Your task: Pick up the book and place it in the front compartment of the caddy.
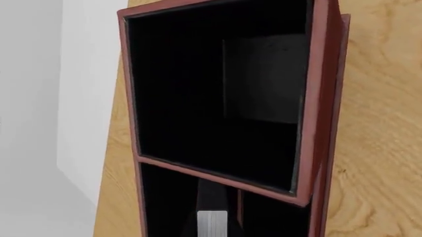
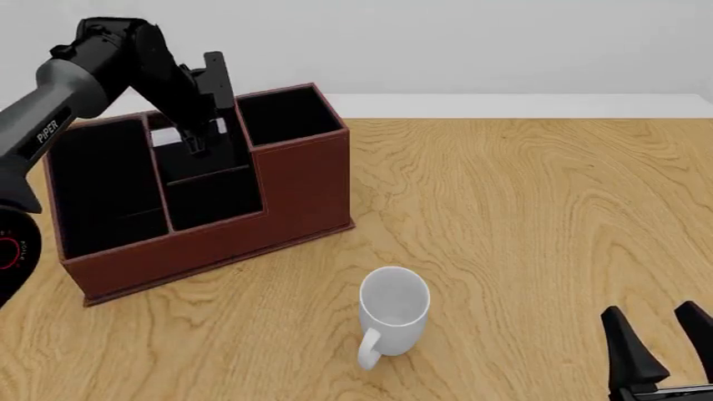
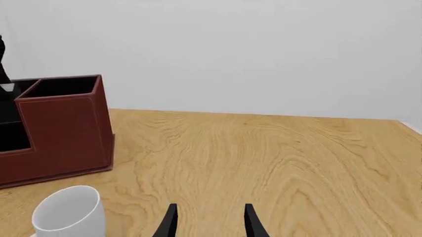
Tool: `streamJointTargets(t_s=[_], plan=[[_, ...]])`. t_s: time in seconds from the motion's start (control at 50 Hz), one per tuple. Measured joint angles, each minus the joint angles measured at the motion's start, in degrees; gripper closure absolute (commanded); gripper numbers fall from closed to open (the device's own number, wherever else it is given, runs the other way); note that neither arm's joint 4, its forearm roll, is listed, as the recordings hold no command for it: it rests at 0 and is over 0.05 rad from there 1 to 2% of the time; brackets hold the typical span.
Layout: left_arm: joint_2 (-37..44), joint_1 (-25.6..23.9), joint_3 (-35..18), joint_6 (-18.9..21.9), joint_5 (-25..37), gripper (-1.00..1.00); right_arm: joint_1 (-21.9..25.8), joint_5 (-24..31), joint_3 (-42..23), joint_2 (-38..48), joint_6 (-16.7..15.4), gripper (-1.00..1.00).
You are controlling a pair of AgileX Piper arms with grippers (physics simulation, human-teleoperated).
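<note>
Step in hand: While our left gripper (image 2: pixel 199 125) hangs over the caddy (image 2: pixel 300 180), we judge we are at the placing stage, with the book (image 2: pixel 167 137) already down inside a compartment.
Left gripper: Its fingers point down into the box; a white-edged book shows at them, so we take it as closed on the book, though the contact itself is dark and hard to read.
Book: Directly under the fingers in the left wrist view (image 1: pixel 212 222), down inside a narrow middle cell.
Caddy: Below the left gripper, well away from our right one.
Next move: We must make sure the cell beneath the fingers is the front one, then release.
Mug (image 2: pixel 395 311): Between the two grippers, nearer our right.
Right gripper (image 2: pixel 662 351): Parted, holding nothing, low over the table (image 2: pixel 535 217).
</note>
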Motion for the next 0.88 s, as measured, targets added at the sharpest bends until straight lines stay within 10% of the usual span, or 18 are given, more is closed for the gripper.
streamJointTargets(t_s=[0.16,0.18,0.88], plan=[[1.95,0.26,-2.22,-0.36,-0.20,1.00,-0.12,0.01,0.02,0.00,-0.04,-1.00],[2.12,0.33,-2.39,-0.37,-0.26,-1.00,-0.13,0.01,0.02,0.00,-0.05,-1.00],[0.81,0.85,-4.99,1.32,-0.76,-1.00,0.06,-0.22,0.03,0.00,0.14,-1.00]])
